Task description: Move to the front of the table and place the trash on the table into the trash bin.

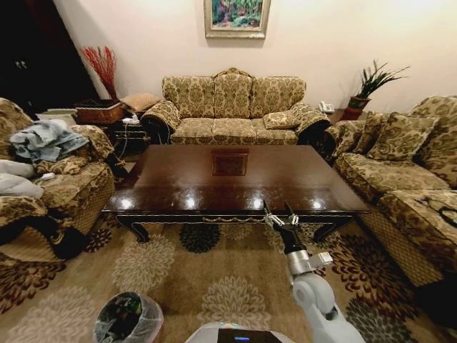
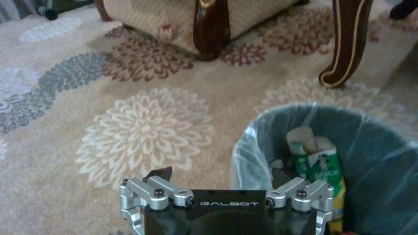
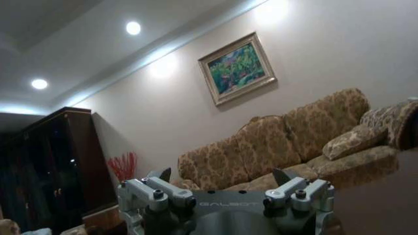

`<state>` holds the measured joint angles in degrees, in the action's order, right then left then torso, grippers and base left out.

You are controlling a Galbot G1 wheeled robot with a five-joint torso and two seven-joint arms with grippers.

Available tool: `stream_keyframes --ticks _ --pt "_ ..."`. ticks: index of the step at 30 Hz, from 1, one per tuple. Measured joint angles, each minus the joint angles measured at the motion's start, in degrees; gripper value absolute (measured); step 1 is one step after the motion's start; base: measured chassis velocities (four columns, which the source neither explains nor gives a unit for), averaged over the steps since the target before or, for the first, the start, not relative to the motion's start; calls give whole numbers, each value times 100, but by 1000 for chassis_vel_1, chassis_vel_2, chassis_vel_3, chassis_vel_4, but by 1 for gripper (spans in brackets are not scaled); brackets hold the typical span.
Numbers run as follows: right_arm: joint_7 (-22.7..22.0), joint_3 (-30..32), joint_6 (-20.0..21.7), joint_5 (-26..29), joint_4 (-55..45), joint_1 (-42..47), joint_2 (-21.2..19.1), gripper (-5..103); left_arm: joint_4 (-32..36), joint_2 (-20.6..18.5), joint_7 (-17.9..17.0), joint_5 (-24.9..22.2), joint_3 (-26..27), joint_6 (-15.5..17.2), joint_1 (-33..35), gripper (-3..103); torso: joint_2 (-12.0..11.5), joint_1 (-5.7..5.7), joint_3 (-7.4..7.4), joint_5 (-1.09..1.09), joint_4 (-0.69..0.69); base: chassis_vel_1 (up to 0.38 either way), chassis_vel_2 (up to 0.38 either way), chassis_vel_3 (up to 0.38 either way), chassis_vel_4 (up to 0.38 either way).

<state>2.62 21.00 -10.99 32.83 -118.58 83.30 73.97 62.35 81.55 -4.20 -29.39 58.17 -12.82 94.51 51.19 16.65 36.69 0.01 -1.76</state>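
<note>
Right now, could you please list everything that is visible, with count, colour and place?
glossy dark brown wooden table: one, centre, on the carpet.
round black trash bin with grey plastic bag: one, on the carpet near the robot's left; holds a green-white wrapper tube.
gold patterned sofas: three, behind and at both sides.
framed painting: one, on the wall.
right gripper: open, at the table's near edge.
left gripper: beside the bin.

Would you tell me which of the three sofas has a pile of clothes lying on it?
The sofa on the robot's left: a heap of blue-grey clothes lies on it. The sofa against the far wall and the sofa on the right carry only cushions, besides a dark strap-like thing on the right one.
</note>
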Motion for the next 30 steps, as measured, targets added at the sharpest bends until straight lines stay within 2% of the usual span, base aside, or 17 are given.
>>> stream_keyframes --ticks 6,9,10,11,13,14,15,16,17,19,21,23,24,25,26,28,30 --pt "-7 -105 19 -26 -13 -32 -2 100 715 223 10 55 231 -96 374 100 0 0 0 -3 0 0 0 0 0" --pt "-86 -124 216 -106 -192 -6 -3 100 1588 547 -94 289 765 -416 664 100 0 0 0 -3 0 0 0 0 0" --pt "-86 -124 216 -106 -192 -6 -3 100 1588 547 -94 289 765 -416 664 100 0 0 0 -3 0 0 0 0 0" --pt "-212 -87 448 -164 -353 34 -7 100 2123 625 -159 367 1009 -485 796 100 0 0 0 2 -2 0 0 0 0" --pt "-356 66 654 -263 -604 133 3 100 2890 579 -248 283 1193 -434 886 100 0 0 0 0 -2 0 0 0 0" --pt "-356 66 654 -263 -604 133 3 100 2890 579 -248 283 1193 -434 886 100 0 0 0 0 -2 0 0 0 0" --pt "-399 136 717 -293 -705 169 15 100 3146 530 -265 214 1223 -381 901 100 0 0 0 -3 -2 0 0 0 0" --pt "-514 271 882 -340 -942 221 48 100 3788 383 -289 -13 1281 -218 941 100 0 0 0 -1 4 0 0 0 0" --pt "-600 364 1029 -363 -1117 232 72 100 4264 279 -283 -188 1299 -120 987 100 0 0 0 1 5 0 0 0 0" --pt "-641 413 1093 -376 -1203 239 83 100 4522 222 -265 -280 1311 -67 1011 100 0 0 0 3 5 0 0 0 0" --pt "-759 671 1200 -408 -1531 461 75 100 5697 -47 -145 -567 1186 218 1120 100 0 1 1 -1 -1 0 0 0 0" --pt "-760 738 1202 -409 -1600 568 76 100 5940 -97 -134 -598 1117 313 1137 100 0 1 0 -2 -1 0 0 0 0" --pt "-754 905 1178 -448 -1761 859 131 100 6637 -230 -73 -644 802 555 1167 100 0 1 0 3 1 0 0 0 0" --pt "-748 959 1157 -483 -1823 978 175 100 6900 -279 -31 -646 611 663 1169 100 0 1 0 2 3 0 0 0 0" --pt "-748 959 1157 -483 -1823 978 175 100 6900 -279 -31 -646 611 663 1169 100 0 1 0 2 3 0 0 0 0" --pt "-714 1076 1066 -706 -1981 1275 345 100 7589 -369 95 -548 -12 1096 1123 100 0 0 0 -1 3 0 0 0 0" --pt "-693 1091 1030 -791 -2003 1333 380 100 7741 -381 152 -516 -172 1215 1104 100 0 0 0 0 3 0 0 0 0"
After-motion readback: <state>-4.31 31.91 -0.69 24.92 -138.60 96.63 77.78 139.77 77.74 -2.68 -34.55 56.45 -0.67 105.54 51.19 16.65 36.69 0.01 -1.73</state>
